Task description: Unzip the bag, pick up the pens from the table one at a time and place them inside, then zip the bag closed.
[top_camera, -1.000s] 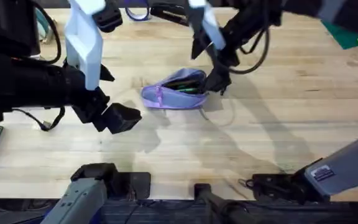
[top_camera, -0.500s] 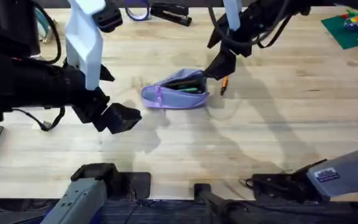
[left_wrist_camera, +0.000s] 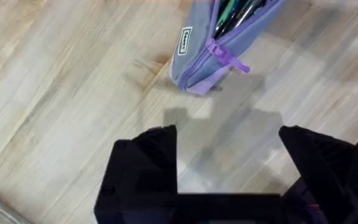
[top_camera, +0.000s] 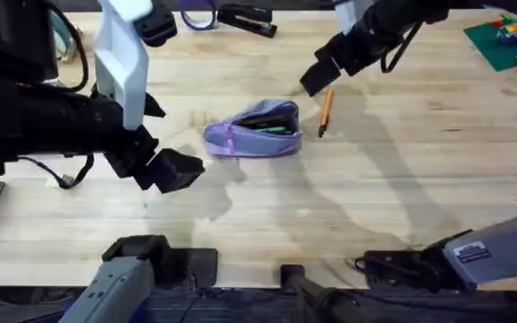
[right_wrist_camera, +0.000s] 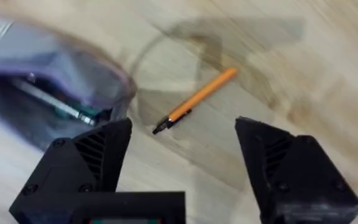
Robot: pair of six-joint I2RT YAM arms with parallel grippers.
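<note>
bag (top_camera: pixel 254 129) sits mid-tabletop, unzipped, pens already inside. orange pen (top_camera: pixel 326 110) lies flat on the table (top_camera: pixel 402 188) just beside the bag's right end, toward the far edge. right gripper (right_wrist_camera: pixel 182 158) hangs over it, jaws wide, empty. left gripper (left_wrist_camera: pixel 229 146) near the bag's zipper end, also wide open, empty. best approach: straddle the pen mid-barrel, jaws across it, drop square, then close.

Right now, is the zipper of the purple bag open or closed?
Open. The bag gapes along its top, with pens visible inside, and the zipper pull sits at one end.
</note>
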